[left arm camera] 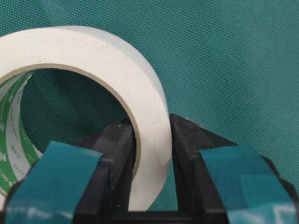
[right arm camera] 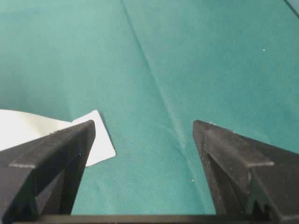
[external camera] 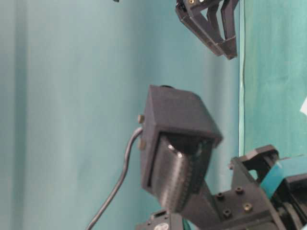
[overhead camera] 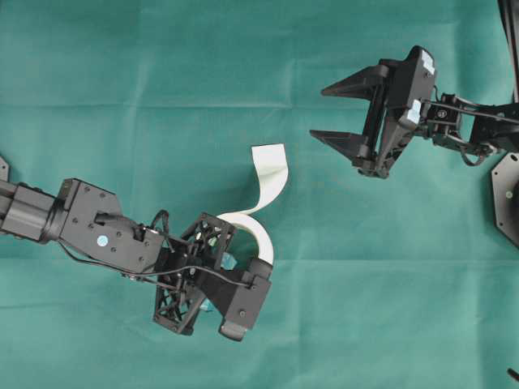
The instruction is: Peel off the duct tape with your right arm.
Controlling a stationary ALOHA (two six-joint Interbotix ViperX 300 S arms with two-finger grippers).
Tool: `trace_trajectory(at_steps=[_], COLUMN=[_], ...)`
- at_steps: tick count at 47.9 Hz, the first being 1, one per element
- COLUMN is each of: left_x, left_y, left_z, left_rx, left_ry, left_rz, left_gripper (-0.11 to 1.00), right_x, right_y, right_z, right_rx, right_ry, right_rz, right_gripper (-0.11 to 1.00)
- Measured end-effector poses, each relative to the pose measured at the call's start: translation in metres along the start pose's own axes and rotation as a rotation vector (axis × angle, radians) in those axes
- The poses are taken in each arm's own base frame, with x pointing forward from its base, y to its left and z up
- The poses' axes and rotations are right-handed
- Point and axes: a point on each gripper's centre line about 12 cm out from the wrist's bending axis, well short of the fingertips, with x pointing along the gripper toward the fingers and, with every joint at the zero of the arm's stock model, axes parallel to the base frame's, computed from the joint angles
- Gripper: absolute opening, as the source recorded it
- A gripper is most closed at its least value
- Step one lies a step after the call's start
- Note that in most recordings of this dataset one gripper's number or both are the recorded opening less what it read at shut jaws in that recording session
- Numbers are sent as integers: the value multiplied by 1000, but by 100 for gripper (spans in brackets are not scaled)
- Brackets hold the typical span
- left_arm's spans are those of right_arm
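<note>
The duct tape point(left arm camera: 93, 51) is a white-cream roll with a green-printed inner core. It lies flat, and my left gripper point(left arm camera: 152, 128) is shut on its wall, one finger inside the ring and one outside. From overhead, the roll point(overhead camera: 261, 241) sits in the left gripper point(overhead camera: 243, 247), and its loose white strip point(overhead camera: 270, 166) curls up and away toward the middle. The right arm's gripper point(overhead camera: 318, 113) hovers open to the upper right of the strip end, apart from it. In the right wrist view the strip end point(right arm camera: 100, 140) lies beside the left fingertip of the open gripper point(right arm camera: 144, 125).
Green cloth point(overhead camera: 162, 97) with fold creases covers the whole table. A black base plate point(overhead camera: 507, 194) sits at the right edge. In the table-level view the left arm's camera block point(external camera: 177, 143) fills the foreground and the right fingers point(external camera: 216, 28) hang at the top.
</note>
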Motion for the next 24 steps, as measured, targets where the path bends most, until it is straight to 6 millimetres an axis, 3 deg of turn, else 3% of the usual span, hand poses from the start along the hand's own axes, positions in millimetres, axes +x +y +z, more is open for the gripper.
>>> trace_trajectory(at_steps=[4, 12, 18, 24], left_x=[0, -4, -11, -18], left_y=[0, 0, -1, -1], left_z=[0, 2, 6, 9], left_rx=[-2, 3, 4, 6], left_ry=[0, -11, -29, -46], left_rz=[0, 2, 3, 4], left_gripper=[22, 65, 55, 54], right_x=[0, 0, 0, 0], right_y=[0, 1, 1, 1], right_z=[0, 0, 0, 0], right_rx=[1, 0, 0, 0], right_ry=[0, -1, 1, 1], right_rz=[1, 4, 4, 4], right_gripper=[47, 47, 47, 47])
